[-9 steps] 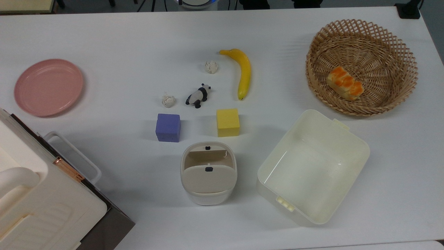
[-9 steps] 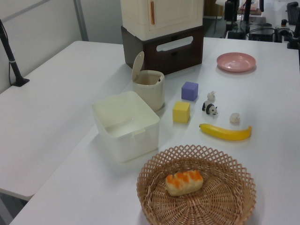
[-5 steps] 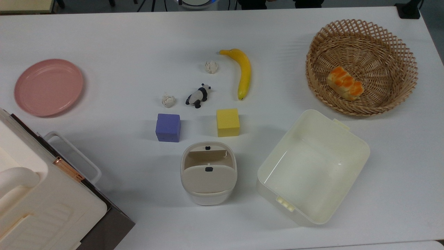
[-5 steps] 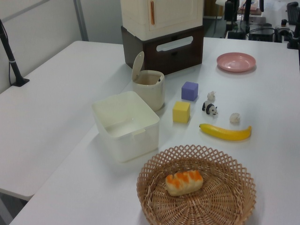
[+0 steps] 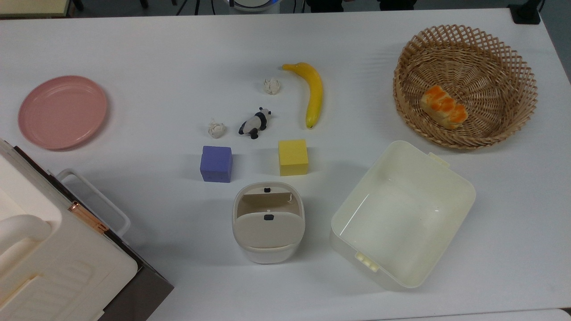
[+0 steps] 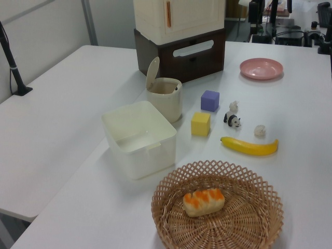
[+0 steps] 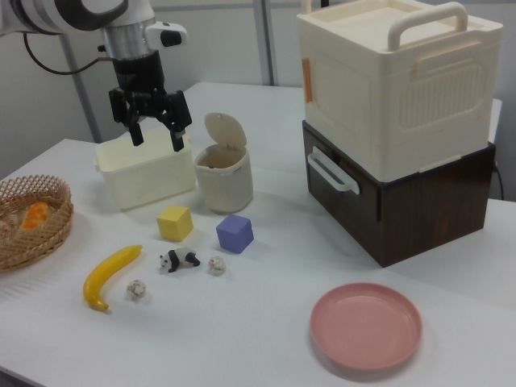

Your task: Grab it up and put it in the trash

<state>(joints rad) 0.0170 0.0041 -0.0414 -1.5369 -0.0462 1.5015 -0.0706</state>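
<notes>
Two small crumpled off-white paper wads lie on the white table. One wad (image 5: 271, 86) (image 6: 260, 130) (image 7: 136, 289) sits beside the banana's tip. The other wad (image 5: 217, 129) (image 6: 233, 106) (image 7: 216, 265) rests between the panda figurine and the purple cube. The trash (image 5: 267, 256) (image 6: 168, 106) (image 7: 223, 185), a cream-beige bin, stands with its flap lid tilted up. In the right view my gripper (image 7: 156, 133) hangs open in the air over the cream tub, well above and away from both wads, holding nothing.
A banana (image 5: 314, 93), panda figurine (image 5: 255, 124), purple cube (image 5: 216, 163) and yellow cube (image 5: 293, 157) crowd the wads. A cream tub (image 5: 464, 196) stands beside the bin. A wicker basket (image 5: 526, 80) holds bread. A pink plate (image 5: 62, 111) and stacked storage box (image 5: 44, 267) occupy the top view's left.
</notes>
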